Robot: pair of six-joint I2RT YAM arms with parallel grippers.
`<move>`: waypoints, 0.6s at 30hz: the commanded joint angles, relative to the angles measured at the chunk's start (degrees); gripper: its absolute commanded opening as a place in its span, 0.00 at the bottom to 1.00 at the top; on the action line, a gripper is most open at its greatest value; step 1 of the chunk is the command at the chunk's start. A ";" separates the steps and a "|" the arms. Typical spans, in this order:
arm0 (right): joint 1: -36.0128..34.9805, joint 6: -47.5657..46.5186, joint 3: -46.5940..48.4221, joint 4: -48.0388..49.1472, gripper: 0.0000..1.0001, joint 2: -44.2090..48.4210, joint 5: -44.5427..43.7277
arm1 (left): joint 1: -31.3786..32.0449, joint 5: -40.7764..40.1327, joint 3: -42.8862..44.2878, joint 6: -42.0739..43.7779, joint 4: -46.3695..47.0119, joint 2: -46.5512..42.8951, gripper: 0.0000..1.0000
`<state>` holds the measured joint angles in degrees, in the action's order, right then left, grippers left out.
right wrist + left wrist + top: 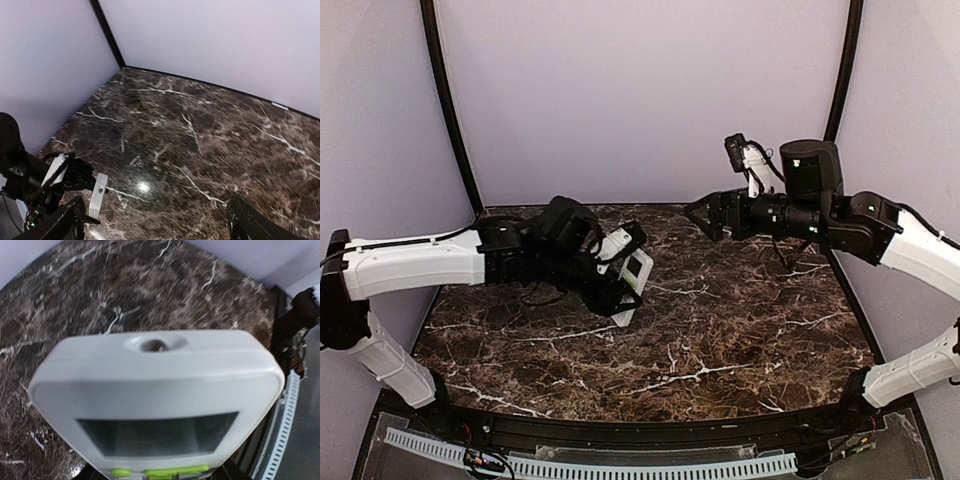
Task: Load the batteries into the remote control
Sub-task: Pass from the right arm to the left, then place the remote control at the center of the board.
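Note:
The remote control point(639, 270) is a flat white handset held off the table, tilted, with my left gripper point(617, 290) shut on its lower part. In the left wrist view the remote control point(155, 380) fills the frame, its dark display and green buttons facing the camera, and only dark bits of my left gripper point(160, 476) show at the bottom corners. My right gripper point(704, 216) hovers open to the right of the remote, apart from it. In the right wrist view my right gripper point(155, 227) is wide and empty, the remote control point(98, 196) off to its lower left. The batteries are out of view.
The dark marble table point(720, 330) is bounded by lilac walls and black corner posts point(450, 110). A white slotted cable strip point(620, 465) runs along the near edge. The left arm's black wrist point(15, 170) shows at the left of the right wrist view.

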<state>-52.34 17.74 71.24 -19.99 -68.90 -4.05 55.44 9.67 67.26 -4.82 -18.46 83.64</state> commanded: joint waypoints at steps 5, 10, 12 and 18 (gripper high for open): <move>2.98 5.56 -5.32 -17.27 0.96 0.70 -10.70 | -0.21 -7.22 16.82 4.16 -33.71 25.63 0.24; 3.03 5.36 -8.06 -16.20 0.96 0.04 -8.48 | -0.16 -7.05 24.08 6.51 -39.36 34.79 0.40; 3.11 5.62 -8.52 -16.48 0.96 -0.66 -8.63 | -0.22 -7.05 25.65 7.11 -40.98 37.41 0.47; 4.32 6.39 -8.47 -17.82 0.98 -2.21 -8.25 | -0.18 -5.69 26.51 8.29 -42.49 39.75 0.98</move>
<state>-49.19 22.87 63.29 -36.80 -70.26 -12.19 55.24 3.03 93.49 1.93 -56.07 122.89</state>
